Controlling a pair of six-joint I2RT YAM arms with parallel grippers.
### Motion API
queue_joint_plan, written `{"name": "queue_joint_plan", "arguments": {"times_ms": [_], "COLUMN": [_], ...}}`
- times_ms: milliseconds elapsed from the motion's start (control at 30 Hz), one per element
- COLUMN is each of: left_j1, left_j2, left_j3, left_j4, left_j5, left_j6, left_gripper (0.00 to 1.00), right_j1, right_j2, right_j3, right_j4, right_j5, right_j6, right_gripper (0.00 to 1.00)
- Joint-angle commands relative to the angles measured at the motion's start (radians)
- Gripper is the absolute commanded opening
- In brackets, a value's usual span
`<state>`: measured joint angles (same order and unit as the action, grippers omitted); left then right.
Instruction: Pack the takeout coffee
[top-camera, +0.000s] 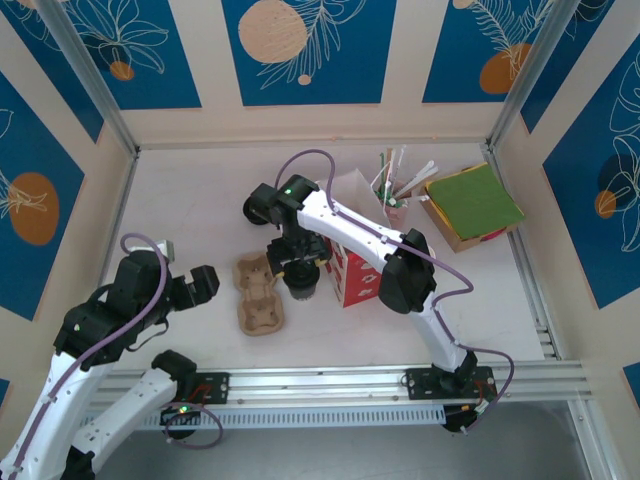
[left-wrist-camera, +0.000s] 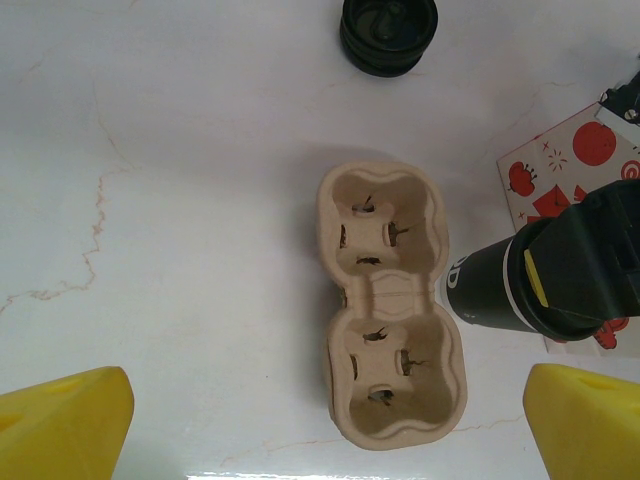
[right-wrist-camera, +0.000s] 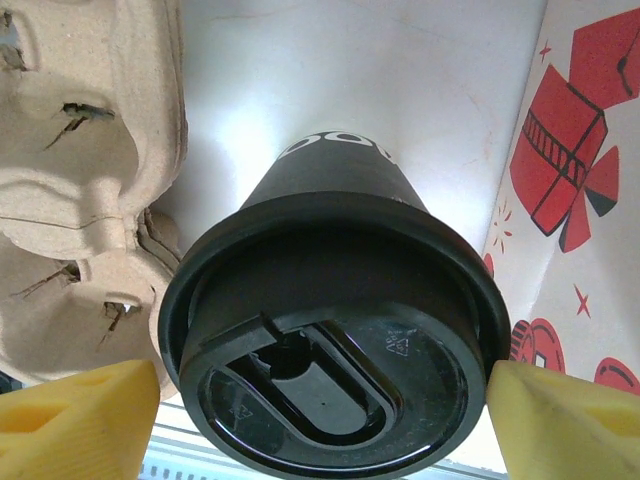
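The white table (top-camera: 180, 200) takes up most of the overhead view, and on it the red-and-white box (top-camera: 352, 280) is the bulkiest thing near the work. At its 9 o'clock stands the coffee (right-wrist-camera: 335, 200), and at 9 o'clock of the coffee lies the pulp cup carrier (left-wrist-camera: 385, 295), both wells bare. The cup is beside the carrier, level with the bridge between the two wells, and not in either one. The right gripper (right-wrist-camera: 322, 418) comes down over the cup with its jaws spread wide. Its yellow pads (right-wrist-camera: 565, 420) sit against the rim of the black lid (right-wrist-camera: 330, 350) at 3 and 9 o'clock, so it has hold of the coffee by the lid. We cannot tell from these angles whether the cup's foot rests on the table or hangs just above it. The left gripper (left-wrist-camera: 322, 428) hovers off to the carrier's 9 o'clock side with its jaws fully apart and nothing between them. We judge the step in hand to be carrying the cup into a well. To do it well, we would raise it straight up until the foot clears the carrier's wall, then slide it toward 9 o'clock. We would centre it over one well rather than over the bridge, keep it upright, and lower it slowly so the flaps take the base. The jaws should part only once it is seated. A grip on a lid can pull it off, so no jerks, and the light carrier may need steadying by the free gripper.
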<state>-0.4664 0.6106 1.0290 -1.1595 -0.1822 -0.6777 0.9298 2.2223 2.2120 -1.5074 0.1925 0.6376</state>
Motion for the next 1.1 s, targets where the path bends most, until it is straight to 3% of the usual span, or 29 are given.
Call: {"name": "queue_joint_plan", "arguments": {"times_ms": [0,1067], "left_j1": [0.008,0.008], "left_j2": [0.004,0.0], "left_j3": [-0.009,-0.009], "left_j4": [0.012,0.012], "left_j5": [0.02,0.024], "left_j6": [0.012,0.012], "left_gripper": [1.0,1.0], "right_j1": [0.009,0.02], "right_j2": [-0.006,-0.003], "right_j3": [-0.009,-0.039], "right_j4": [-0.014,-0.014], "right_j5": [-0.028,-0.031], "right_j6": [0.015,0.025], "right_gripper": [0.86,0.81]}}
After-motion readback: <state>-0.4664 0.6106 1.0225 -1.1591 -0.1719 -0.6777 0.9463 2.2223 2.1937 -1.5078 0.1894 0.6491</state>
